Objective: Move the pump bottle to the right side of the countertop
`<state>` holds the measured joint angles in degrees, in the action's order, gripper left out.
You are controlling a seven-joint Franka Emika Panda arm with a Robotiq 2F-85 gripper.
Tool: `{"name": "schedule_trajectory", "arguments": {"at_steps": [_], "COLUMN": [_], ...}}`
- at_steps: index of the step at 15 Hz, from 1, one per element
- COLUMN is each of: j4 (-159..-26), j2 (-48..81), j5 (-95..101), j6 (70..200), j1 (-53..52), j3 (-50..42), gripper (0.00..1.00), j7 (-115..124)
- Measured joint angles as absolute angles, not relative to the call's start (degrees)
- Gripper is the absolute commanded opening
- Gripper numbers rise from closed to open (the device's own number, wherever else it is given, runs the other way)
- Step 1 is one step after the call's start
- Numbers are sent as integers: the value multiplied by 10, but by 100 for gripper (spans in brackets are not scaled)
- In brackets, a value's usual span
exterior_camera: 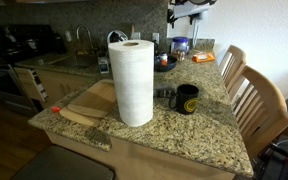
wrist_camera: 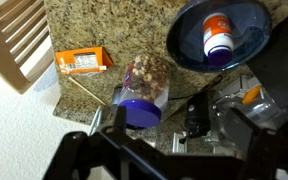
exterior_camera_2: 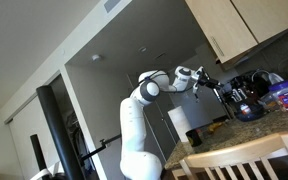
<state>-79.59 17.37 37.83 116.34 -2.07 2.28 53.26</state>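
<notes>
**Open gripper hangs over a crowded far end**

At the near left corner of the countertop point(exterior_camera: 184, 135) lies a wooden cutting board point(exterior_camera: 84, 103). A paper-towel roll point(exterior_camera: 136, 82) stands tall in the middle, and a black mug point(exterior_camera: 188, 99) sits just to its right. The pump bottle point(exterior_camera: 180, 45) looks to be the small bluish shape with a pale top at the far edge, though it is tiny there and I can't be sure of it.

The gripper point(wrist_camera: 144, 128) hovers above that far end with its jaws spread wide and nothing held. Left to right below it in the wrist view are an orange box point(wrist_camera: 82, 62), a clear jar of nuts point(wrist_camera: 144, 88) sitting between the fingers' line, and a blue bowl point(wrist_camera: 184, 60) with a white pill bottle point(wrist_camera: 217, 35) inside.

I think the main danger is closing on the wrong thing, since the jar is what sits centred under the jaws. A descent in this clutter could also tip the jar or clip the bowl rim. A pump top is a poor hold, so a high grip might slip.

The wrist view shows no pump bottle that I can pick out. The fingertips are dark and run off the bottom edge. The arm's exterior view shows little of the counter.
</notes>
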Motion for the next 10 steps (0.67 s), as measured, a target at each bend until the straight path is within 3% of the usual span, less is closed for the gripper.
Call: {"name": "schedule_trajectory", "arguments": {"at_steps": [10], "j4": [-774], "j2": [243], "j5": [234], "j6": [1118], "j1": [-17], "j3": [-34], "gripper": [100], "j7": [410]}}
